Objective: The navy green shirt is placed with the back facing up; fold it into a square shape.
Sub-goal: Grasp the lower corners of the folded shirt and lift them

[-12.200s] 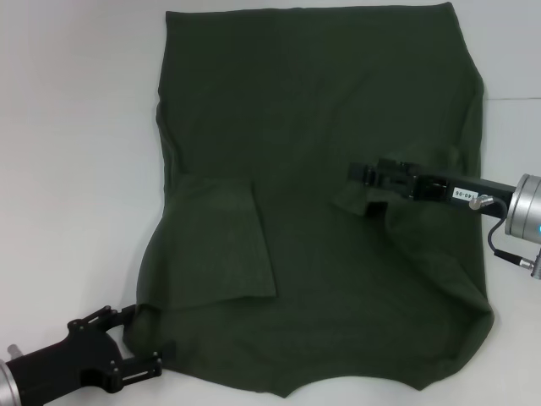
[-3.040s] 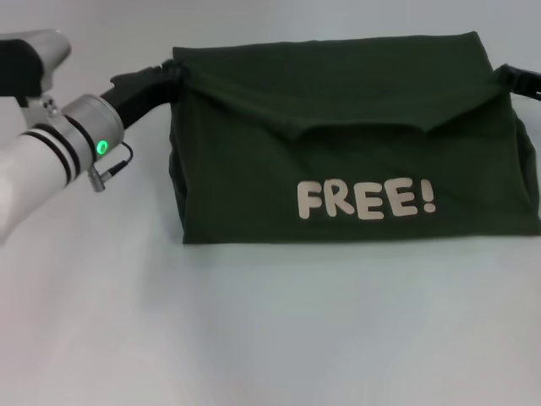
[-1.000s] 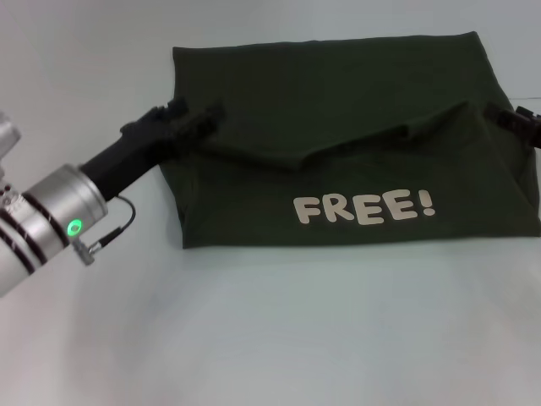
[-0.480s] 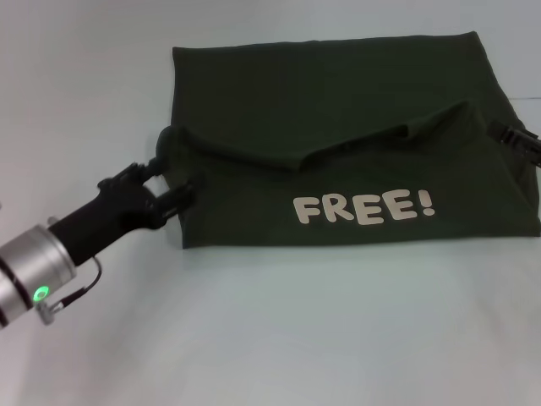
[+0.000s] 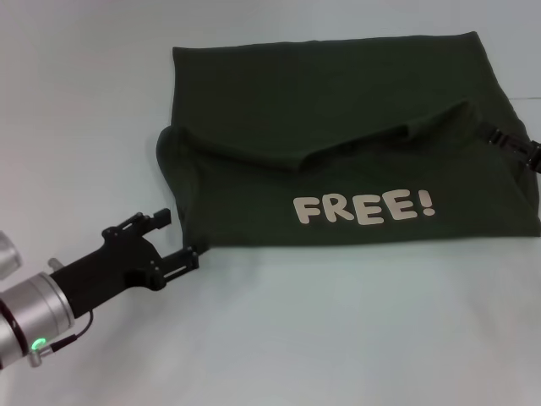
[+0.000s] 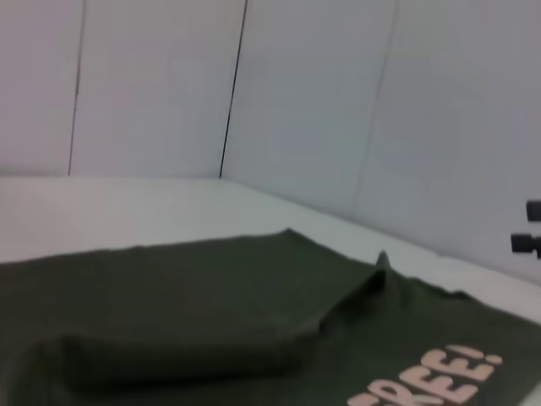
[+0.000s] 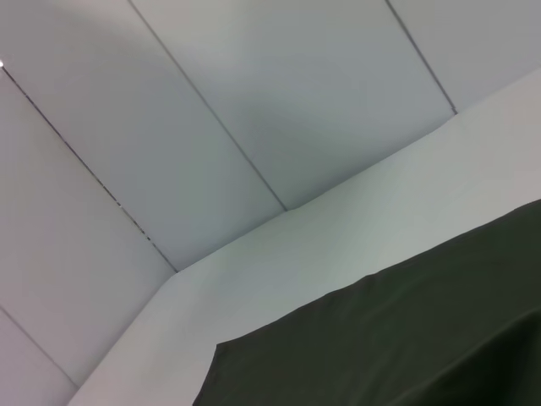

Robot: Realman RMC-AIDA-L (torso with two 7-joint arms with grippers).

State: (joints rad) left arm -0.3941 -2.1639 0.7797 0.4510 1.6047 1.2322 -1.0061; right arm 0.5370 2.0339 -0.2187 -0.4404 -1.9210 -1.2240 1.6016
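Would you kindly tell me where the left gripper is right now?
In the head view, the left gripper sits low on the robot's left, above the white table, its jaws open at the near left corner of the folded navy green shirt.

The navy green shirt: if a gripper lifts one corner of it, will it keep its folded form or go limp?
The navy green shirt would probably go limp: its upper layer already sags in soft, uneven creases. It looks light, being thin fabric lying almost flat on the table. Pushed, it would likely bunch rather than slide whole.
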